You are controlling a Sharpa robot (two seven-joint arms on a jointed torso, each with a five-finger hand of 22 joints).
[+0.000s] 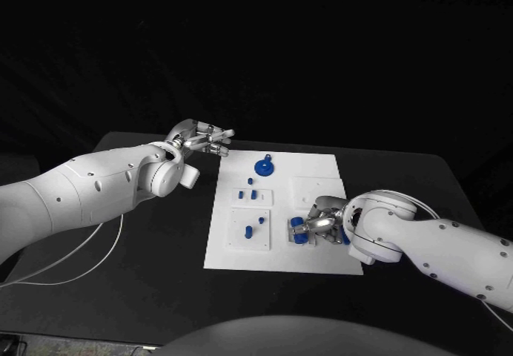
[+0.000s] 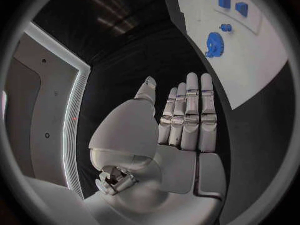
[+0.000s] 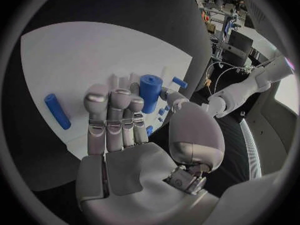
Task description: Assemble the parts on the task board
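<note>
The white task board lies mid-table. A blue gear stands near its far edge, with small blue pegs in a raised block nearer me. My right hand hangs low over the board's right side. In the right wrist view it pinches a blue cylinder between thumb and fingers. A blue peg lies loose on the board beside it. My left hand hovers off the board's far left corner. Its fingers are straight and hold nothing, and the gear lies beyond them.
Another raised white block with two blue parts sits at the board's near left. The black table stretches left and right of the board. A white cable trails across the table under my left arm.
</note>
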